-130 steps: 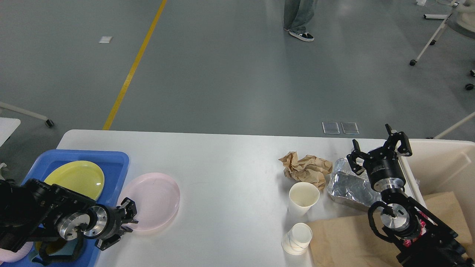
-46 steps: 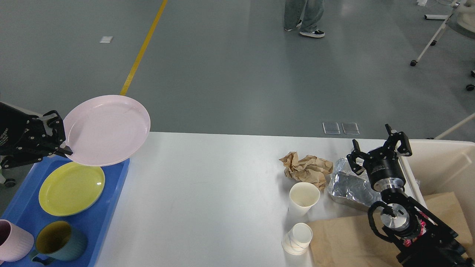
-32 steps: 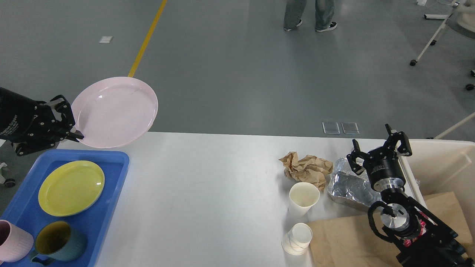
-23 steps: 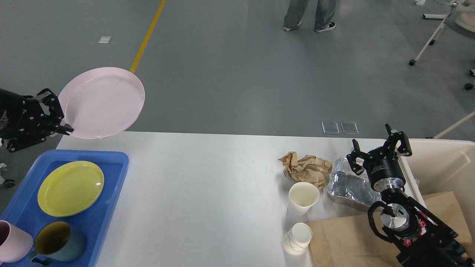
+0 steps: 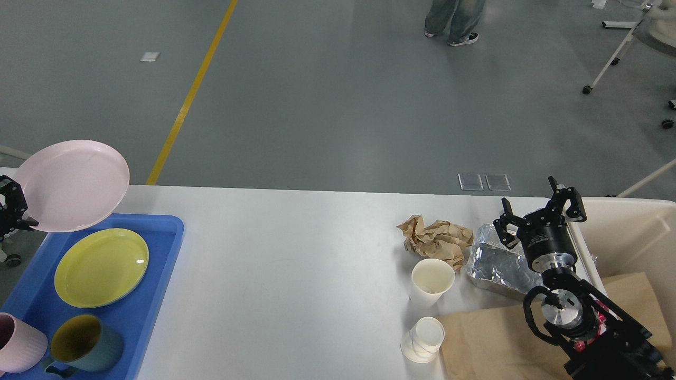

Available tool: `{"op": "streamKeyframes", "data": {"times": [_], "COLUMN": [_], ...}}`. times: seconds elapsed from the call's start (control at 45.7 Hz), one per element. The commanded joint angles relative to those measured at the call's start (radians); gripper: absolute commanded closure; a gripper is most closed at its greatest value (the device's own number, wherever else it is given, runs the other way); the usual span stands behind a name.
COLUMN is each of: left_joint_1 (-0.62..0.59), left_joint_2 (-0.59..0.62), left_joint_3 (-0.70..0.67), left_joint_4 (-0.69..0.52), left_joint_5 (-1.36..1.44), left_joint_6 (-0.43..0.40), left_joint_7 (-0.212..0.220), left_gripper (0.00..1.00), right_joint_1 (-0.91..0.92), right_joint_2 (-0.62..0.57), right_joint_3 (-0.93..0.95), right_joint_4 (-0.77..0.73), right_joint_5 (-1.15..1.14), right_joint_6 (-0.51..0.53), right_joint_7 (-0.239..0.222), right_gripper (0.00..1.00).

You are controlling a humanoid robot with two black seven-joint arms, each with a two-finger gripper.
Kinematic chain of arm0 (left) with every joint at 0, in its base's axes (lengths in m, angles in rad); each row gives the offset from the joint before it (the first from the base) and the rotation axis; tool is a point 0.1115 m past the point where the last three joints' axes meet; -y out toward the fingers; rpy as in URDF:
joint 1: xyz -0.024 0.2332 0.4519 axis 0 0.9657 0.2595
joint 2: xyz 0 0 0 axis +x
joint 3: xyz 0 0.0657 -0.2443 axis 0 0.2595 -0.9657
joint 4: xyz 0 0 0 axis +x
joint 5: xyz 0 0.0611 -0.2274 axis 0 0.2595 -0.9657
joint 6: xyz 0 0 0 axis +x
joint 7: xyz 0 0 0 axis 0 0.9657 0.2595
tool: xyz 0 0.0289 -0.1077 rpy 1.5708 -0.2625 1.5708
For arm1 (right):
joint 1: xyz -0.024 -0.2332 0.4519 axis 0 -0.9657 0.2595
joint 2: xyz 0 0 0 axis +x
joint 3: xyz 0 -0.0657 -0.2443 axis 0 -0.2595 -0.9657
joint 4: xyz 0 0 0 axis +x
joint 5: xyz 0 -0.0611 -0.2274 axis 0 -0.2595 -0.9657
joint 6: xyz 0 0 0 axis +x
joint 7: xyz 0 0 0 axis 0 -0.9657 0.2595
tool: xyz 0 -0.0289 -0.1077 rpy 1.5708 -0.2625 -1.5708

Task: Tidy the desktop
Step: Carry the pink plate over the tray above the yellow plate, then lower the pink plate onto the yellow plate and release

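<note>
The left hand [image 5: 16, 211] is right at the frame edge, pinching the rim of a round pale pink plastic plate [image 5: 71, 184] and holding it in the air above the far end of the blue plastic tray [image 5: 158, 264]. Only a sliver of the hand shows, but the plate hangs off it, so the grip looks real.

The big white smooth tabletop [image 5: 296, 264] fills the middle of the view, tray on its left end, a beige bin [image 5: 628, 227] off its right edge.

Looks like the plan is to stack pink on the round yellow plate [image 5: 101, 267] in the tray. If it were me: level it out, centre it over the yellow one, lower until the rims meet, then let go. It's only an edge pinch, so a fast swing could twist it loose.

The right hand [image 5: 538, 214] is spread wide, empty, hovering above the crinkled foil container [image 5: 496, 266]. The crumpled brown paper [image 5: 435, 240] and two white paper cups [image 5: 432, 282] are not yet cleared.
</note>
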State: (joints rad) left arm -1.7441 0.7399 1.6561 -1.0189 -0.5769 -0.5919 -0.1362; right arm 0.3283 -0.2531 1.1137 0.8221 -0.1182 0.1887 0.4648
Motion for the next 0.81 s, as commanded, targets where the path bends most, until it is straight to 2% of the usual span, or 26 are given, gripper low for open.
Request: {"op": "streamKeyframes", "data": {"times": [0.0, 0.109, 0.175, 0.35, 0.679, 0.788], "left_joint_1": [0.123, 0.231, 0.3, 0.466, 0.525, 0.551], "left_joint_2": [0.022, 0.042, 0.042, 0.042, 0.021, 0.013], "left_joint_3": [-0.108, -0.24, -0.332, -0.509, -0.57, -0.578], "left_joint_4": [0.079, 0.106, 0.125, 0.158, 0.168, 0.171], "left_joint_5": [-0.001, -0.001, 0.0, 0.009, 0.011, 0.011], "left_joint_6": [0.055, 0.147, 0.194, 0.234, 0.268, 0.302], "left_joint_7": [0.085, 0.165, 0.194, 0.199, 0.199, 0.199], "left_gripper": [1.0, 1.0, 1.0, 1.0, 1.0, 0.99], "right_joint_1": [0.0, 0.0, 0.0, 0.0, 0.0, 0.0], "right_joint_2": [0.0, 0.0, 0.0, 0.0, 0.0, 0.0], "right_joint_3": [0.0, 0.0, 0.0, 0.0, 0.0, 0.0], "right_joint_4": [0.0, 0.0, 0.0, 0.0, 0.0, 0.002], "right_joint_5": [0.0, 0.0, 0.0, 0.0, 0.0, 0.0], "right_joint_6": [0.0, 0.0, 0.0, 0.0, 0.0, 0.0], "right_joint_7": [0.0, 0.0, 0.0, 0.0, 0.0, 0.0], "right_gripper": [0.0, 0.0, 0.0, 0.0, 0.0, 0.0]}}
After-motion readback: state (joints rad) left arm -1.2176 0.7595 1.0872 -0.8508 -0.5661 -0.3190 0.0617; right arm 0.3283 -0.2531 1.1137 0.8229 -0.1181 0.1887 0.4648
